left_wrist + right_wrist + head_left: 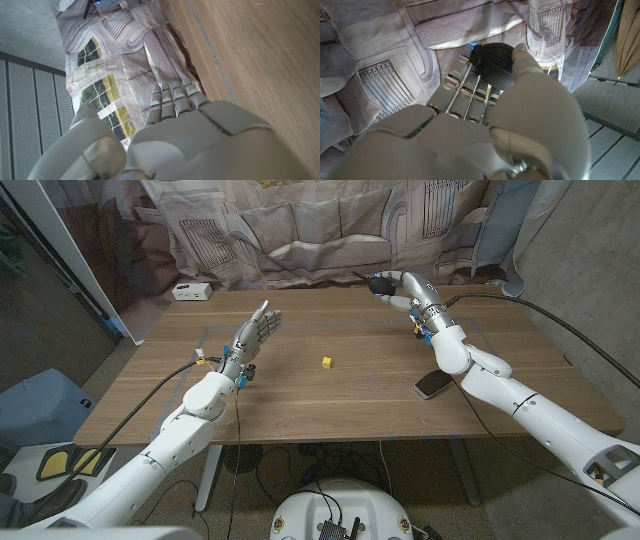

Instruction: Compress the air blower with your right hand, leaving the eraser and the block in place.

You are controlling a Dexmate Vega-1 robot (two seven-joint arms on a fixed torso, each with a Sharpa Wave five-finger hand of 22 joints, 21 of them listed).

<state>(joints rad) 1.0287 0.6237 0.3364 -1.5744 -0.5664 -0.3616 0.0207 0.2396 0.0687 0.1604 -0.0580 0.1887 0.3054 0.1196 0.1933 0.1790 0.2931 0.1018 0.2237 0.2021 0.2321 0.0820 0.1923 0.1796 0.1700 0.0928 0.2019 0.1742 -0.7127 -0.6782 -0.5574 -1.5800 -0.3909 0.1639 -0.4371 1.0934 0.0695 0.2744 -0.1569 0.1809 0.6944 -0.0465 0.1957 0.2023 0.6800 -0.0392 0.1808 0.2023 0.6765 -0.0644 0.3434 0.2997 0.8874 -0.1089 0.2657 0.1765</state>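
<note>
The black air blower is lifted above the far side of the table, gripped in my right hand. In the right wrist view the fingers and thumb wrap round the blower's dark bulb. A small yellow block lies near the table's middle. A dark eraser lies near the right front, beside my right forearm. My left hand is raised over the left part of the table, fingers straight and apart, holding nothing; the left wrist view shows its palm side.
A white box sits at the table's far left corner. A printed cloth backdrop hangs behind the table. Cables run along both arms. A yellow and black object lies on the floor at the left.
</note>
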